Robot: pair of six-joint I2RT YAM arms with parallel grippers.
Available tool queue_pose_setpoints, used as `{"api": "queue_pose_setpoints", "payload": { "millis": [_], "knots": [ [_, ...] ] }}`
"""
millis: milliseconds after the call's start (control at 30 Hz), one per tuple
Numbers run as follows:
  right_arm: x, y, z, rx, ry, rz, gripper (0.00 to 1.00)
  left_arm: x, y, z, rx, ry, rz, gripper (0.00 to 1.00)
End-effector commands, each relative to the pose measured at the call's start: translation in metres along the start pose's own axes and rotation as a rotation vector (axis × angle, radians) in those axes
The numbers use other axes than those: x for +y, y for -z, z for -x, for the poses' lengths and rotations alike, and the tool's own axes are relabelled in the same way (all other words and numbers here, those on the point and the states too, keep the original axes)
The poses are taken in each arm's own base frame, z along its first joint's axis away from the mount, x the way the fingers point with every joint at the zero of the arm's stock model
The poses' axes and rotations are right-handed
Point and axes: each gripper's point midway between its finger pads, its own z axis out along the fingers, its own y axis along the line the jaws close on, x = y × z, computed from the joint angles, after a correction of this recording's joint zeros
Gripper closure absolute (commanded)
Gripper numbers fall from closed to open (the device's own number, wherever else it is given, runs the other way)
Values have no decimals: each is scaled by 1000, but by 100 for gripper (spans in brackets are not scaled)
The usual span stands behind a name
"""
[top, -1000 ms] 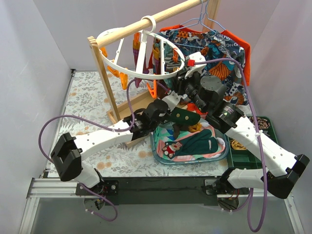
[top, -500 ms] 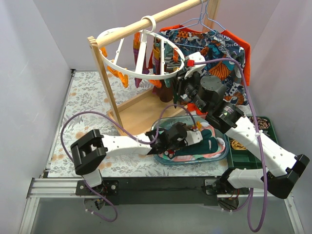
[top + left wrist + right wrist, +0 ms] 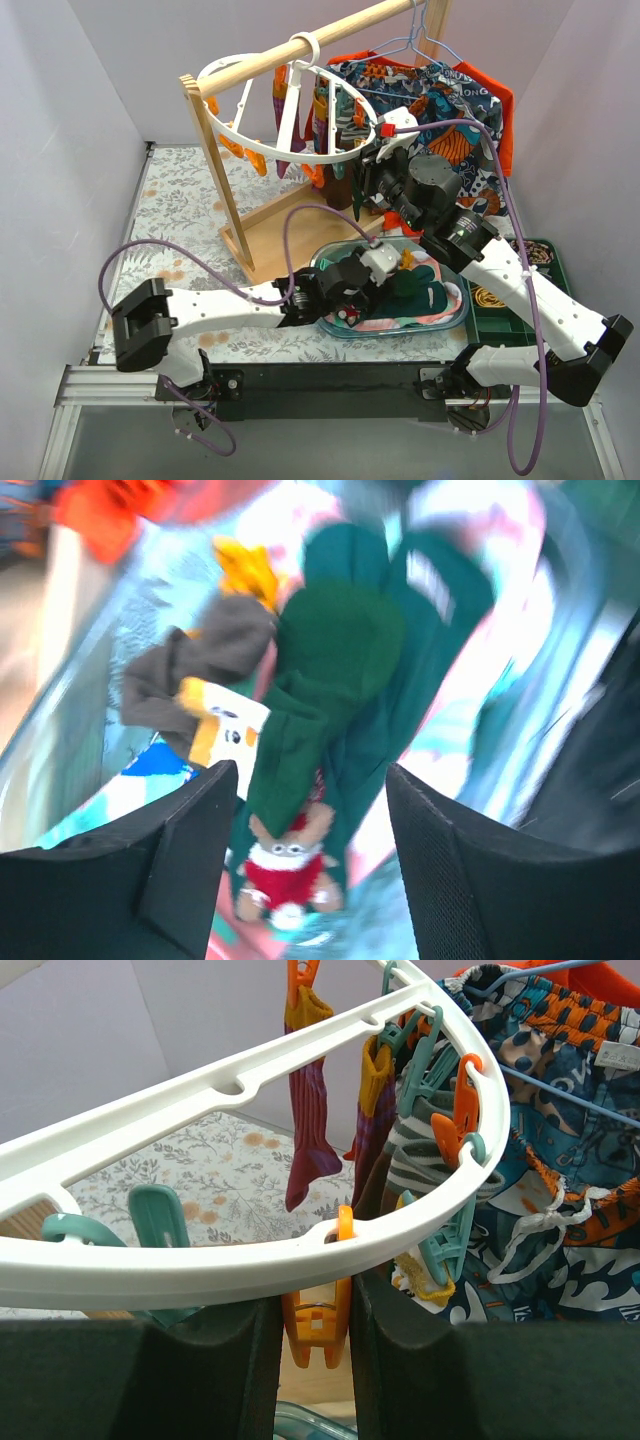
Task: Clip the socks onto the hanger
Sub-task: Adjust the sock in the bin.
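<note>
Left gripper (image 3: 308, 770) newly above socks (image 3: 340, 650) in tray (image 3: 452, 322)

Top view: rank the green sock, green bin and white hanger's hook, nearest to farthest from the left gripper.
1. The green sock, in the tray under the left gripper.
2. The green bin, off to the right.
3. The hanger's hook, on the wooden rail, far back.

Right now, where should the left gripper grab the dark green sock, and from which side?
Best pinch the dark green sock at its narrow folded end, from the left, at a slant: it lies atop the pile, that end between the fingers of the open left gripper.
</note>
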Motion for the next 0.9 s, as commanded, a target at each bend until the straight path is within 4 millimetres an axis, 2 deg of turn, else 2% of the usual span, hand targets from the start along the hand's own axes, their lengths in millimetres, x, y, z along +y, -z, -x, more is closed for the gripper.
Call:
{"api": "queue_pose_setpoints", "payload": {
  "millis": [0, 67, 100, 167, 200, 267, 400, 600, 867],
  "knots": [
    [4, -2, 18, -57, -11, 16, 99, 28, 31, 36, -126, 441, 187, 40],
    [4, -3, 17, -54, -10, 14, 99, 32, 33, 32, -105, 607, 225, 41],
    [3, -3, 17, -56, -9, 13, 99, 40, 32, 30, -95, 665, 248, 41],
    [3, -3, 17, -56, -7, 12, 99, 41, 26, 23, -58, 801, 256, 43],
    [2, -3, 18, -57, -7, 11, 99, 50, 22, 20, -48, 841, 272, 44],
    [2, -3, 17, -54, -4, 11, 99, 52, 12, 9, -8, 913, 283, 46],
    [1, -2, 17, -54, -4, 9, 99, 75, -3, -3, 30, 1025, 337, 49],
    [1, -2, 16, -53, -4, 11, 99, 73, -26, -6, 81, 1014, 335, 48],
    [1, -2, 15, -52, -8, 14, 99, 62, -45, -40, 194, 1016, 339, 51]
  ]
}}
